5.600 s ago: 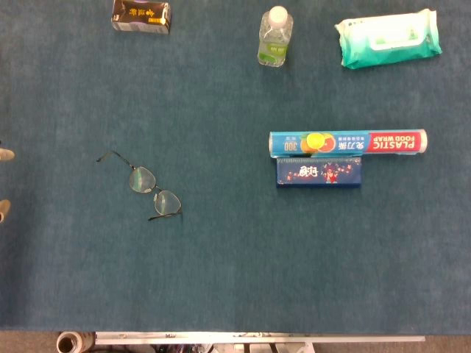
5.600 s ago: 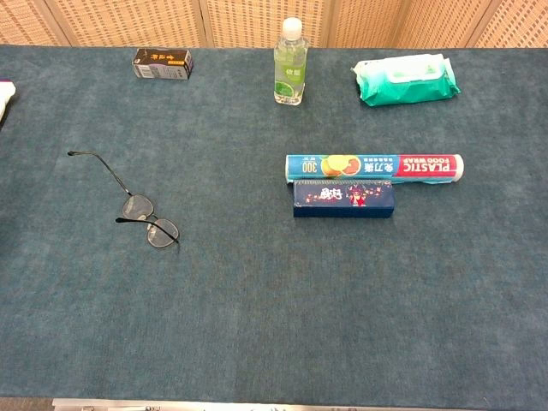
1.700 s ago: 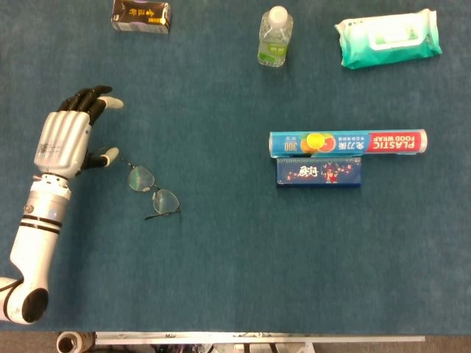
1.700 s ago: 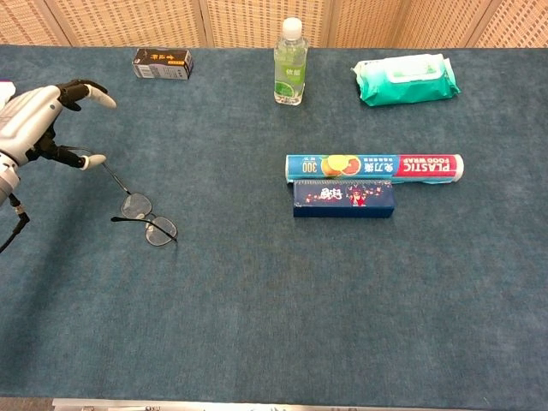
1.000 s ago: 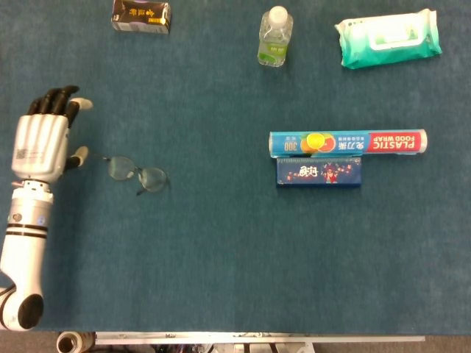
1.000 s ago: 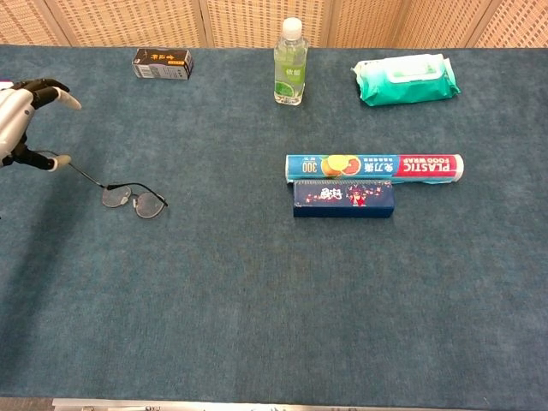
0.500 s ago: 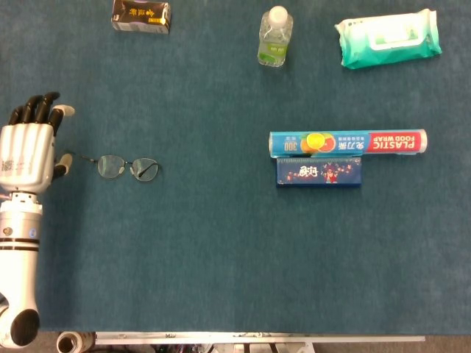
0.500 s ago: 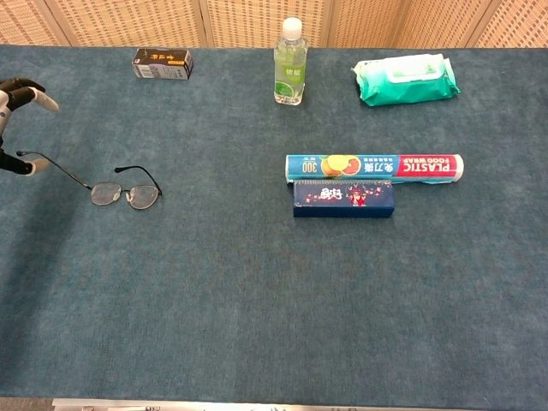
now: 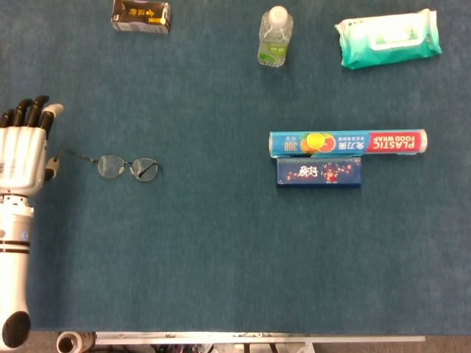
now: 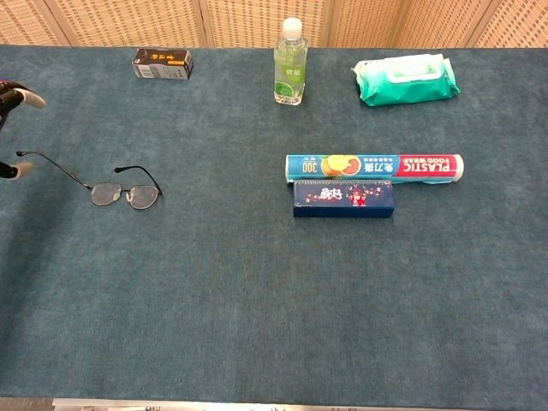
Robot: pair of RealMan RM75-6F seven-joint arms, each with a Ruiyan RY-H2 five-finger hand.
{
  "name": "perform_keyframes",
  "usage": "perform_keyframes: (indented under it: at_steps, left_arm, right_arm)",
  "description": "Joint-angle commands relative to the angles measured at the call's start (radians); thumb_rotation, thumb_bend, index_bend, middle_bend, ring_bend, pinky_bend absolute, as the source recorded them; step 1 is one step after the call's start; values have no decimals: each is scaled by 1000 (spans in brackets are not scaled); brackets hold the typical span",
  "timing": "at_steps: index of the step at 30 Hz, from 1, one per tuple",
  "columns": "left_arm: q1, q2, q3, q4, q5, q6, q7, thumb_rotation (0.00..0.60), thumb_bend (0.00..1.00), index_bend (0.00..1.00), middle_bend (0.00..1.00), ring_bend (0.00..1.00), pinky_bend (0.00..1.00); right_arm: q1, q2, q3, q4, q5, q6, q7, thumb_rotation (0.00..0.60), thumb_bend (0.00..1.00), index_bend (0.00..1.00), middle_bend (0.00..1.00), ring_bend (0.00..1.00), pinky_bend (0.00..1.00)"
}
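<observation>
Thin wire-framed glasses [image 9: 129, 168] [image 10: 126, 194] lie on the dark teal table cloth [image 9: 221, 250], lenses to the right and one temple arm stretched out to the left. My left hand [image 9: 22, 151] is at the table's left edge with its fingers spread and nothing in it. Its thumb lies just left of that temple's tip, and I cannot tell whether it touches. In the chest view only the fingertips [image 10: 21, 96] show at the left border. My right hand is not in either view.
Along the far side stand a brown box [image 9: 140, 15], a small water bottle [image 9: 275, 37] and a green wipes pack [image 9: 388, 37]. A plastic wrap roll [image 9: 347, 142] lies right of centre with a blue box [image 9: 319, 172] against it.
My left hand came in from the left, drew the glasses leftward and turned them. Over the last half second the hand slid further left while the glasses stayed put.
</observation>
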State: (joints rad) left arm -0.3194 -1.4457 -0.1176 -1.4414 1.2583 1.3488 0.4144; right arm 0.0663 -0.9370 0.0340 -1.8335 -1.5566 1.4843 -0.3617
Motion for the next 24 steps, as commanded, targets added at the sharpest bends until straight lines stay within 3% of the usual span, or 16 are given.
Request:
perform_keyframes:
  at_steps: [1, 14, 24]
  left_arm:
    - [-11, -27, -14, 50, -2, -1, 1, 600, 170, 211, 174, 157, 228]
    - [-52, -111, -42, 175, 117, 52, -186, 600, 170, 209, 169, 157, 228]
    - [-56, -130, -18, 157, 144, 29, -253, 600, 170, 215, 169, 157, 230]
  right_arm:
    - [1, 0, -1, 0, 1, -2, -1, 600, 45, 234, 209, 177, 301]
    - [1, 3, 0, -1, 6, -6, 2, 600, 45, 234, 209, 178, 301]
    - [-1, 9, 3, -6, 4, 0, 14, 600, 44, 234, 210, 178, 301]
